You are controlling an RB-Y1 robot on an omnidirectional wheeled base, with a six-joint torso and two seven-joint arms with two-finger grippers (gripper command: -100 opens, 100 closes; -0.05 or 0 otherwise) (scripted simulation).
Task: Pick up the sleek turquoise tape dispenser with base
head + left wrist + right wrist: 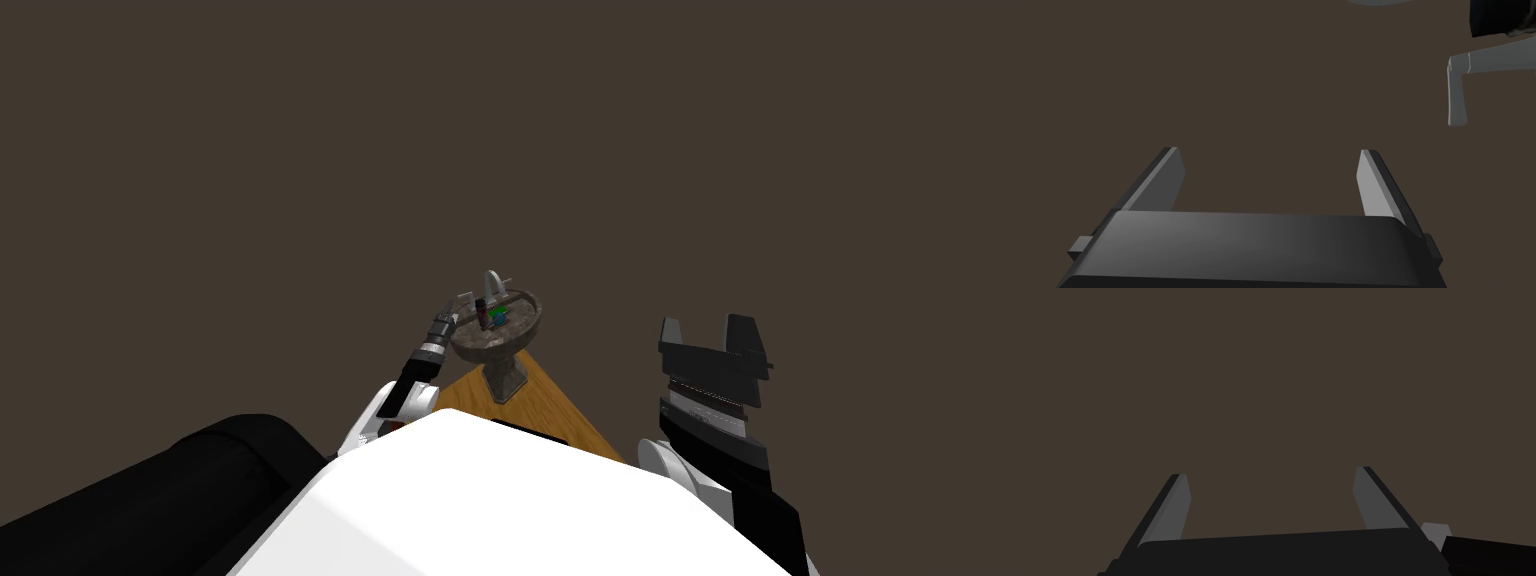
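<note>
Tape dispenser in sink; L gripper wide by rim, R gripper wide, apart.

1. A pedestal basin of mottled grey-brown stone is seen standing on a wedge of orange-brown wooden floor.
2. A curved grey tap is mounted at the basin's far rim.
3. A dark, upright, bottle-like item is held in the bowl; its kind cannot be told.
4. A flat dark brown wall is spread behind the basin.
5. A light grey, L-shaped bar is shown against the same brown in the left wrist view.
</note>
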